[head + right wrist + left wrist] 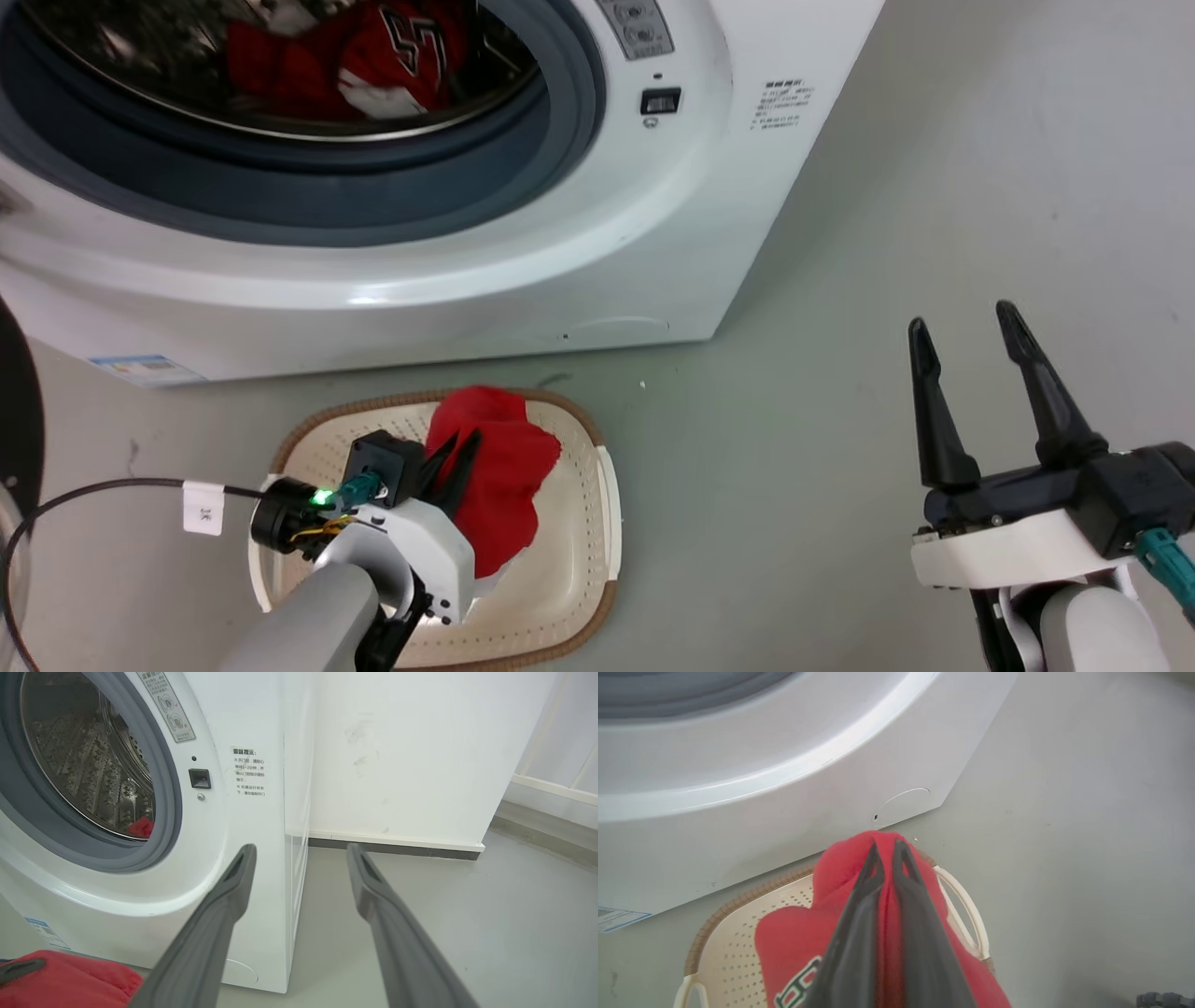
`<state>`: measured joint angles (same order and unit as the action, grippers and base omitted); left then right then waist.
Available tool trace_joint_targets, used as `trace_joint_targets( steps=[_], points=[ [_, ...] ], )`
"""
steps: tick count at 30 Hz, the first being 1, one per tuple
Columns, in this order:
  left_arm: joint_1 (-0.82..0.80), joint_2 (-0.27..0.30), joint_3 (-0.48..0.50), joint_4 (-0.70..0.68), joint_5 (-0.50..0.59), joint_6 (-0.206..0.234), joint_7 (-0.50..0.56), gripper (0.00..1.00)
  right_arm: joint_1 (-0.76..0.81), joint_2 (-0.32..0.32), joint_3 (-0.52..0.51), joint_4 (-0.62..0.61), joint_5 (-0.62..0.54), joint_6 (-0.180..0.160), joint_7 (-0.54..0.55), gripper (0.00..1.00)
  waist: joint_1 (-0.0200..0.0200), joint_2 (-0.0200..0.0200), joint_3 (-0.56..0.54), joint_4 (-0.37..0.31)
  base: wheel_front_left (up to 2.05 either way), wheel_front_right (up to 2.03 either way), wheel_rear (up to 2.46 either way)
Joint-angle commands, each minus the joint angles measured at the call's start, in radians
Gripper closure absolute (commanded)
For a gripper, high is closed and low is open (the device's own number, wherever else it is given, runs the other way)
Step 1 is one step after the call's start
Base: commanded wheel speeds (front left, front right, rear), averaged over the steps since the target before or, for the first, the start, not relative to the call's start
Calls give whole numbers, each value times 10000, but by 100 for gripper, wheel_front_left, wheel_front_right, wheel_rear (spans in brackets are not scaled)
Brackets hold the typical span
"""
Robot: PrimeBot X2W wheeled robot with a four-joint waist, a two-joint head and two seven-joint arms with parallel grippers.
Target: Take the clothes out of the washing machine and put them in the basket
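A red jersey (504, 476) hangs over the cream basket (583, 523), which stands on the floor in front of the washing machine (467, 252). My left gripper (459, 448) is shut on this jersey; in the left wrist view its fingers (859, 914) pinch the red cloth (794, 938) above the basket (733, 961). A second red jersey (373, 56) with a black-and-white number lies inside the steel drum; a bit of this second jersey (142, 827) shows in the right wrist view. My right gripper (962, 315) stands open over bare floor to the right, holding nothing.
The machine's porthole is open, with its grey rim (523, 159) facing me. A black cable with a white tag (203, 507) runs from the left wrist. A white wall (420, 765) with a baseboard stands behind the machine's right side. Grey floor (794, 467) stretches right of the basket.
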<state>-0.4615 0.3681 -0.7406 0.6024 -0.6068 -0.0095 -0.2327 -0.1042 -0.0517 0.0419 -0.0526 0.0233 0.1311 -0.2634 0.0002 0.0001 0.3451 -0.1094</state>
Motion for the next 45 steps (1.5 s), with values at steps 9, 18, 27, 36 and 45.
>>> trace_joint_targets(
  steps=[9,18,27,36,45],
  points=[
    [-1195,-505,-318,1950,265,-585,-140,100,-745,26,-132,-163,235,-7,-21,0,-2,-1,1629,-340,0,0,0],
    [-2408,-850,-771,4209,567,-904,-38,100,-1336,24,-253,-380,380,-7,-21,0,-2,-1,2881,-536,0,0,0],
    [-3464,-1149,-820,6057,457,-1030,136,100,-1902,24,-521,-670,374,-7,-21,0,-2,-1,4039,-433,0,0,0],
    [-3941,-1278,-614,6661,152,-870,188,100,-2262,24,-551,-928,394,-8,-20,0,-2,-1,4815,-399,0,0,0],
    [-3908,-1431,-551,6804,-35,-690,260,0,-2312,24,-454,-802,269,-7,-20,0,-2,-1,4647,-302,0,0,0]
  ],
)
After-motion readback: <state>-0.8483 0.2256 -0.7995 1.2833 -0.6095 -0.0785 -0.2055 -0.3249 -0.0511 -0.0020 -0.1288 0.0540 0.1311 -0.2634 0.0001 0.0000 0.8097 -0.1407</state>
